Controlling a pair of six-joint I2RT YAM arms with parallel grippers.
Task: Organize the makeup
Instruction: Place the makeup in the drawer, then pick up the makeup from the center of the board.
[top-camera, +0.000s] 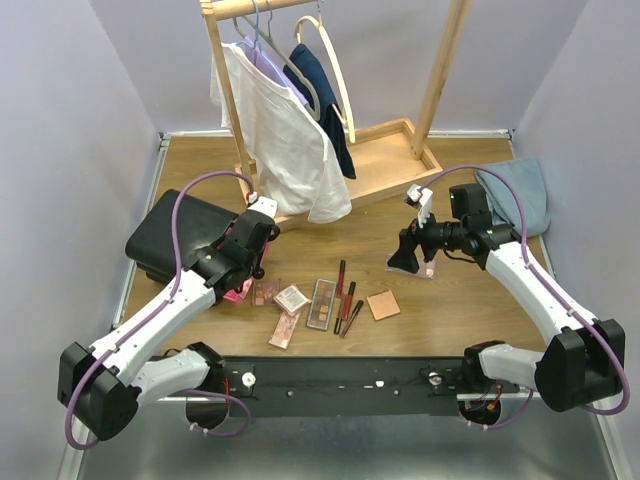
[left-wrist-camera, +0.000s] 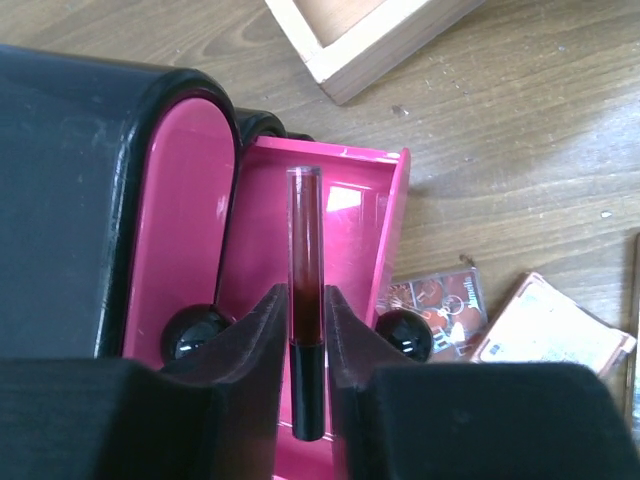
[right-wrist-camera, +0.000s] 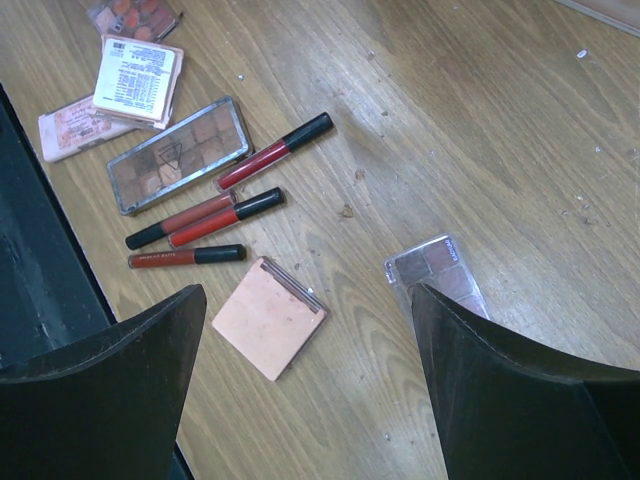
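"Slippage worried me. The left claw was pinching the dark-red tube near its dark cap, above the open pink drawer of the black case."

"Released crooked, it might have clipped the drawer wall and rolled out. The right claw hung wide open, well away from the case, above a small palette on the table."

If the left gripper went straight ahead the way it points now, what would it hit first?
Probably the open pink drawer: the left gripper is shut on a dark-red tube aimed into it, so the tube's tip would likely touch first. Depth is unclear.
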